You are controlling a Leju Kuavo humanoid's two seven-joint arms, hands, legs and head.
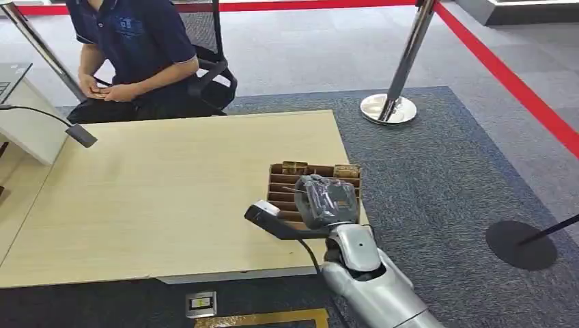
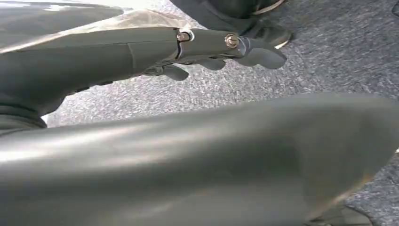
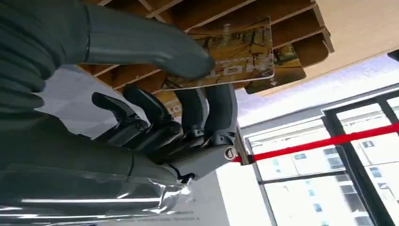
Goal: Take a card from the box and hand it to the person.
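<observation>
The right hand (image 1: 326, 199) sits over the box (image 1: 283, 186) at the table's (image 1: 171, 198) right edge, roughly 3 o'clock from the table centre in the head view. In the right wrist view the thumb and fingers (image 3: 221, 108) are clamped on a card (image 3: 235, 59): the thumb presses one face, the fingers back the other. The card lies against the slotted dividers, partly clear of its slot; how much remains seated cannot be told. Its long axis runs parallel to the dividers, across the hand, so extraction probably calls for a pull straight out along the slot plane, not a sideways drag.

The person (image 1: 133, 58) sits beyond the far edge of the table, at about 11 o'clock from the right hand and well apart from it. The handover therefore requires a long diagonal reach across the tabletop.

The left hand (image 2: 211, 49) hangs above grey carpet, fingers extended and apart, holding nothing. The right hand is the nearer one to both card and box.
</observation>
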